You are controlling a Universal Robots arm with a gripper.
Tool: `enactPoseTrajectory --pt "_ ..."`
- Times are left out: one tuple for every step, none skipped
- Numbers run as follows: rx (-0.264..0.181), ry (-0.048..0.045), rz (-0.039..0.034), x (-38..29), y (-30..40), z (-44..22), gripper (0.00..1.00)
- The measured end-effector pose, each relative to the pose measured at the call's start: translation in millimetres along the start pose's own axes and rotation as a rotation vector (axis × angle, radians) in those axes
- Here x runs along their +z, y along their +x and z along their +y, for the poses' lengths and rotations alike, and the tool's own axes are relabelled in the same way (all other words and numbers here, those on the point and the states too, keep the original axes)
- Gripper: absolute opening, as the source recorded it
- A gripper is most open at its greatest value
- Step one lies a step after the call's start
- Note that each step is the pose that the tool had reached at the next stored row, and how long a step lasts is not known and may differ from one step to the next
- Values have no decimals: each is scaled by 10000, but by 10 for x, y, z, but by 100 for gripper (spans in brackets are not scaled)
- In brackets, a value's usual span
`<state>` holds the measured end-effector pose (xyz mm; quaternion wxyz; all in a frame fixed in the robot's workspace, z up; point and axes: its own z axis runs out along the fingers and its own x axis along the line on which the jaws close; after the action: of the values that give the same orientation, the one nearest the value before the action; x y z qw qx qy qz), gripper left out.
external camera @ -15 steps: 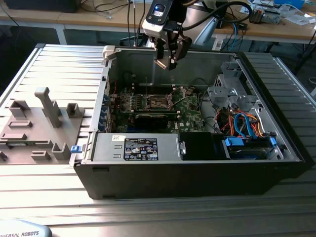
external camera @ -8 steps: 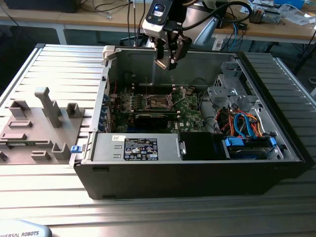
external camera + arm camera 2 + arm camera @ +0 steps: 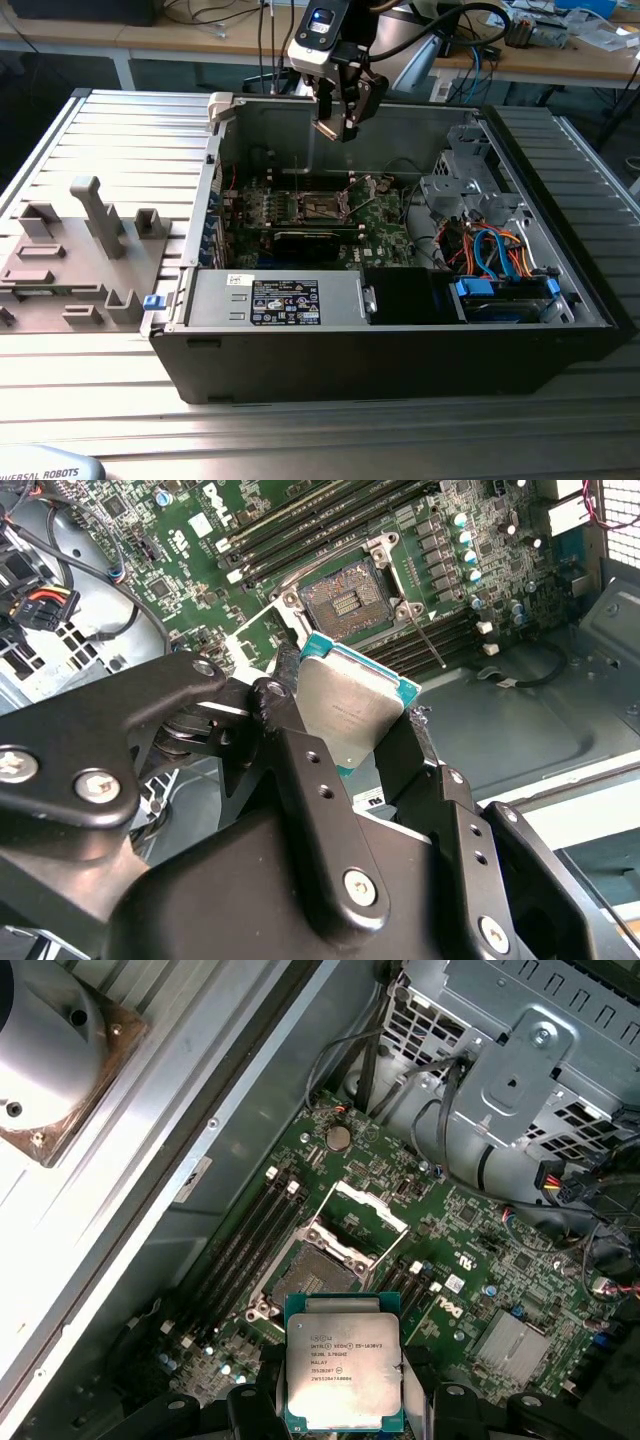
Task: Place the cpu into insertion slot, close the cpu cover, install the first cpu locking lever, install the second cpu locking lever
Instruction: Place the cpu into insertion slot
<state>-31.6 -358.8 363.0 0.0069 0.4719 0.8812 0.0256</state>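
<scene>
- Exterior view: the gripper (image 3: 335,128) hangs above the insertion slot (image 3: 322,207), inside the open computer case (image 3: 400,340) and well clear of the slot.
- Second wrist view: its fingers (image 3: 300,750) are clamped on the cpu (image 3: 350,705), which is held apart from the slot (the socket is bare).
- First wrist view: the cpu cover (image 3: 362,1210) stands swung up just beside the slot. By my judgement no step is finished: seating, cover and both levers remain.
</scene>
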Motion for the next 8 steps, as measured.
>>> enactPoseTrajectory --pt "4 1 -1 0 0 0 54" --pt "11 0 -1 0 0 0 54" --pt "16 0 -1 0 0 0 54" --pt "20 0 -2 0 0 0 54" --pt "25 0 -1 0 0 0 54" --pt "30 0 -2 0 0 0 54" --pt "36 0 -2 0 0 0 54" --pt "40 -1 -2 0 0 0 54"
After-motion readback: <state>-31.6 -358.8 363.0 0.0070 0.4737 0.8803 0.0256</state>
